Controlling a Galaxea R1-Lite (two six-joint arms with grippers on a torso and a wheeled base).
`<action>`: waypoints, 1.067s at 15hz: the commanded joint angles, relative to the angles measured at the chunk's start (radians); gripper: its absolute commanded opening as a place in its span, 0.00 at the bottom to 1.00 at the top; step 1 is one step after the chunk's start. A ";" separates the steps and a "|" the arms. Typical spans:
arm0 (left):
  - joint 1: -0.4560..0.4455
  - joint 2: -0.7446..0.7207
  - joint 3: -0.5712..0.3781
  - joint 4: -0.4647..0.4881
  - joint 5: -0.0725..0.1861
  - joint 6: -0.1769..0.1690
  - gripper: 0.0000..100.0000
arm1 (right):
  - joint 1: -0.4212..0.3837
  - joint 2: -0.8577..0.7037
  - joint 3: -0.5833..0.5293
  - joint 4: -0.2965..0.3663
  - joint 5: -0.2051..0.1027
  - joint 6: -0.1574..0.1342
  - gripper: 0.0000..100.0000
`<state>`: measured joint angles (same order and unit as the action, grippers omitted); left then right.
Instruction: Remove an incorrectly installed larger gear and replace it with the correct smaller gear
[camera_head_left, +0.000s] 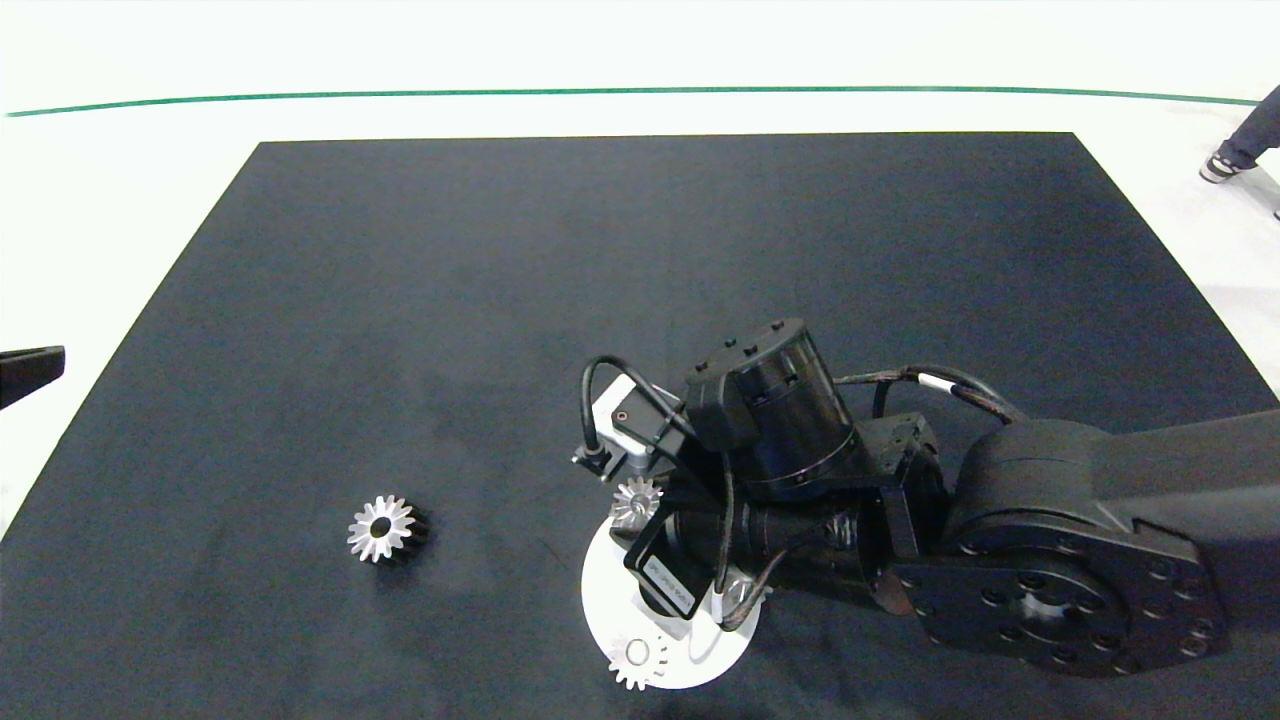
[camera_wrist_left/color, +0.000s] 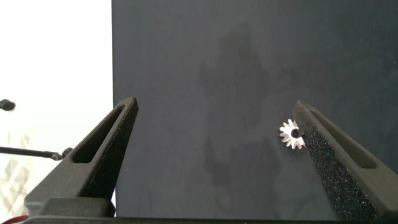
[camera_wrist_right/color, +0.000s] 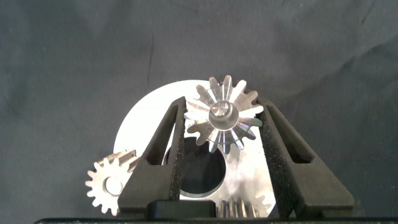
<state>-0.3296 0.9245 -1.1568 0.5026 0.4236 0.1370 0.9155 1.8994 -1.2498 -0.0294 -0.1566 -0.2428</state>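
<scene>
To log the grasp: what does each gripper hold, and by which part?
Right gripper seems to clamp the smaller gear by opposite teeth, over the disc; left gripper holds nothing.

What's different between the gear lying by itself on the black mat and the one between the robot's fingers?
The larger gear lies loose on the mat. The smaller gear sits on the white round base, clamped by the right gripper. The larger gear is wider, with a thick dark body. Its centre hole is open, while a pin fills the smaller gear's. Both are silver toothed wheels.
</scene>
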 joint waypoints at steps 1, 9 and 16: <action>0.000 0.001 0.000 0.004 0.003 0.001 1.00 | 0.000 0.006 0.003 -0.001 -0.003 -0.003 0.25; -0.019 0.002 0.005 0.004 0.003 0.001 1.00 | 0.009 0.040 0.001 -0.076 -0.001 -0.003 0.25; -0.019 0.002 0.005 0.004 0.003 0.001 1.00 | 0.009 0.037 0.018 -0.076 -0.003 -0.003 1.00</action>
<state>-0.3483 0.9247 -1.1513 0.5032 0.4236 0.1370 0.9247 1.9353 -1.2362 -0.1038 -0.1581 -0.2434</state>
